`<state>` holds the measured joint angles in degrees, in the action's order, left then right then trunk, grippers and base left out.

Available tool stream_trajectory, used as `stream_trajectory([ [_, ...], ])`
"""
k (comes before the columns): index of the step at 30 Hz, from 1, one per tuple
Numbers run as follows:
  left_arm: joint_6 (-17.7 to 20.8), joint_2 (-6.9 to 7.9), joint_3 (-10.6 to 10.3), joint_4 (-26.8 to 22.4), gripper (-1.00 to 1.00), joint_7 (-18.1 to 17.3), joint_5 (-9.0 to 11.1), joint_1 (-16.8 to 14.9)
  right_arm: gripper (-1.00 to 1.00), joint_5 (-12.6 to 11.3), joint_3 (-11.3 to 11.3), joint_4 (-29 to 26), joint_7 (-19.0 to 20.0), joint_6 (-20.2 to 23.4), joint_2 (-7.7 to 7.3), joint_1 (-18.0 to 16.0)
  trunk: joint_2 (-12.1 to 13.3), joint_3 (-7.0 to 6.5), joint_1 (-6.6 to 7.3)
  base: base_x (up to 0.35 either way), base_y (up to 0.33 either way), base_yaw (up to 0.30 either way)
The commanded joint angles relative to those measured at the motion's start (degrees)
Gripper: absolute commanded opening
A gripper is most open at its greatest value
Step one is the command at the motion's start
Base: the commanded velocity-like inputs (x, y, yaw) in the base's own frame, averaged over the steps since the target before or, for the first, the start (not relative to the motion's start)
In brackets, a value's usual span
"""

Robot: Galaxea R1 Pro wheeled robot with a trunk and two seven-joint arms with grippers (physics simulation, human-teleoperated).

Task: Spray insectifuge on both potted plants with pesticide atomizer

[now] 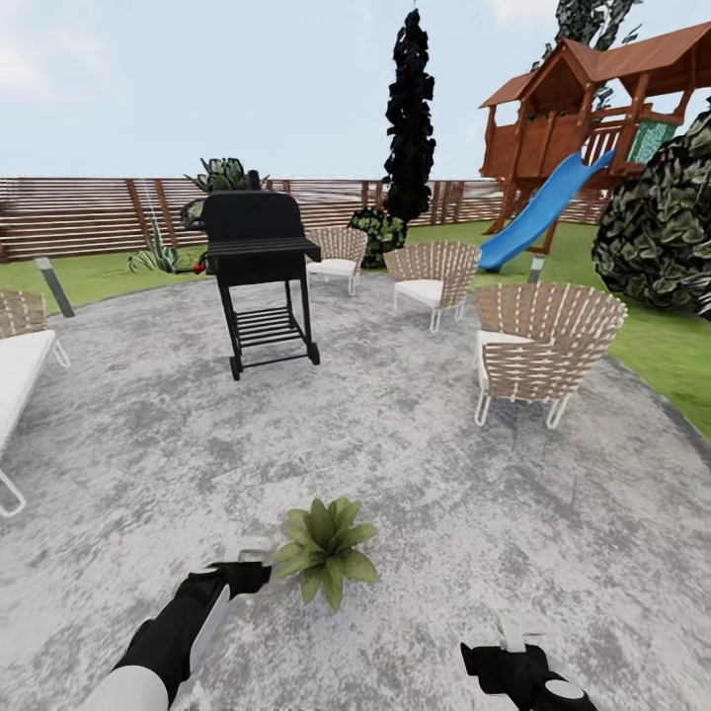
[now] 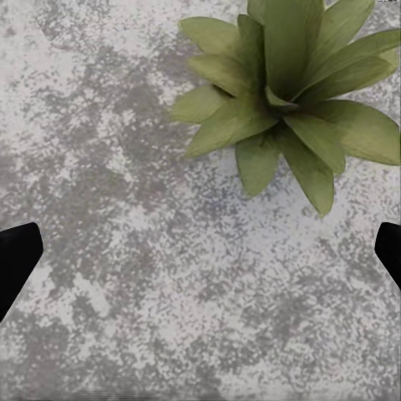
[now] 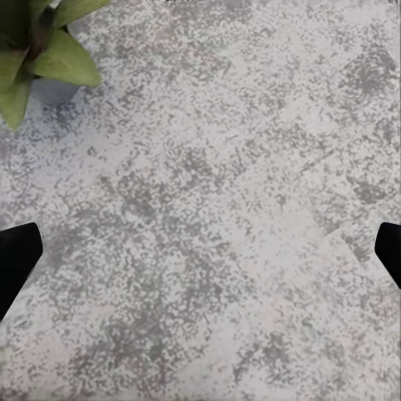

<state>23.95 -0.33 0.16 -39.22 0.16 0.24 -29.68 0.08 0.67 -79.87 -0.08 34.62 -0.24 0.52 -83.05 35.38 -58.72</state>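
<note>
One potted plant point(image 1: 326, 548), a low rosette of broad pointed light-green leaves, sits on the grey paving just in front of me. My left gripper point(image 1: 247, 558) hangs right beside its left side, open and empty. In the left wrist view the potted plant point(image 2: 284, 109) lies just beyond the wide-apart fingers of the left gripper point(image 2: 200, 259). My right gripper point(image 1: 513, 632) is lower right of the plant, open over bare paving. In the right wrist view the plant's leaves point(image 3: 42, 50) sit in one corner, well off from the right gripper point(image 3: 200, 259). The pesticide atomizer seems to lie far ahead on the lawn, just left of the grill.
A black grill point(image 1: 259, 267) stands ahead on the round paving point(image 1: 415, 444). Wicker chairs point(image 1: 541, 346) ring the right and back, and a white lounger point(image 1: 15, 375) sits at the left edge. Beyond are lawn, a grey bollard point(image 1: 54, 286), a brown slatted fence point(image 1: 79, 212) and a playset with a blue slide point(image 1: 543, 212).
</note>
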Motion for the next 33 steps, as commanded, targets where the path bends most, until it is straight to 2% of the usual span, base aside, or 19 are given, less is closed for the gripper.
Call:
stream_trajectory([
  [1,0.3,-0.02,0.0,-0.1,1.0,0.0,0.0,0.0,1.0,0.0,0.0,-0.1,0.0,0.3,-0.02,0.0,0.0,0.08,0.0,0.0,0.0,0.258],
  [12,0.3,-0.02,0.0,-0.1,1.0,0.0,0.0,0.0,1.0,0.0,0.0,-0.1,0.0,0.3,0.05,0.0,0.0,0.47,0.0,0.01,0.017,0.258],
  [28,0.3,-0.02,0.0,-0.1,1.0,0.0,-0.1,0.0,1.0,0.0,0.0,-0.1,0.0,0.3,0.06,0.0,0.0,1.05,0.0,0.145,0.239,0.257],
  [33,0.3,-0.02,0.0,-0.1,1.0,0.0,-0.1,0.0,1.0,0.0,0.0,-0.1,0.0,0.3,0.06,0.0,0.0,1.23,0.0,0.157,0.105,0.257],
])
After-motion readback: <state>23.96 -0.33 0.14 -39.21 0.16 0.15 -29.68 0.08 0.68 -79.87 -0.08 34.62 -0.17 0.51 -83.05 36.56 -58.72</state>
